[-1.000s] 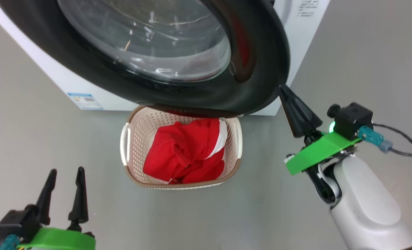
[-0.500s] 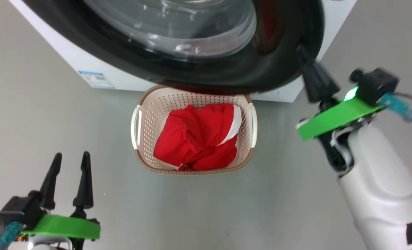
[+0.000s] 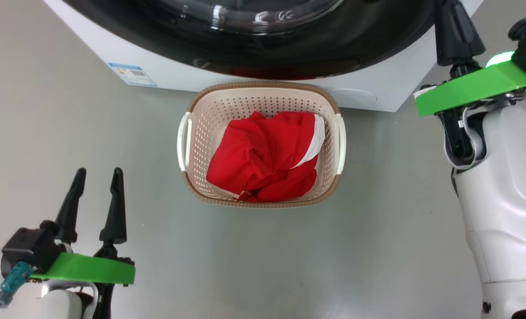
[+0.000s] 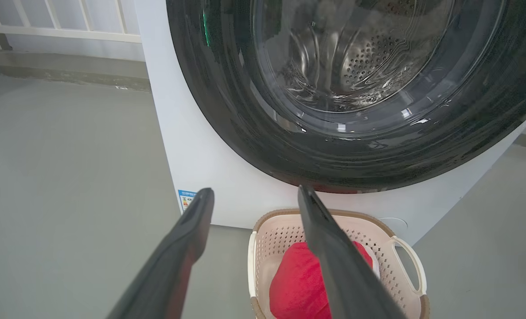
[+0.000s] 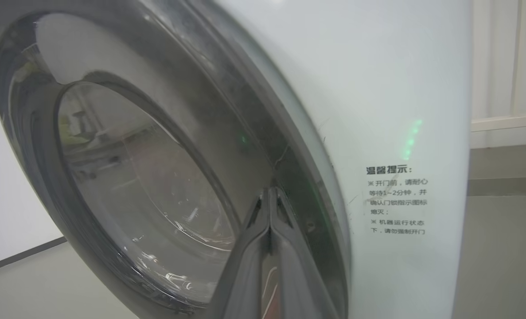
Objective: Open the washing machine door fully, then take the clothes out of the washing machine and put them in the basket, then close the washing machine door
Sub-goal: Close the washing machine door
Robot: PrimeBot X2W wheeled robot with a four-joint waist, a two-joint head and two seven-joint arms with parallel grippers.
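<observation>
Right wrist view shows our right gripper [image 5: 269,192], fingers together and empty, against the almost closed washing machine door [image 5: 134,186], clothes [image 3: 263,155] in the basket [image 3: 263,91], left gripper [image 3: 99,172] spread empty; next, we think, a firm push must latch it

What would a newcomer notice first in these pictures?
The bright red clothes stand out, heaped in the cream basket on the floor before the washing machine. Above it looms the glossy black washing machine door, with the shut right tool at its rim; the open left tool hangs low left.
</observation>
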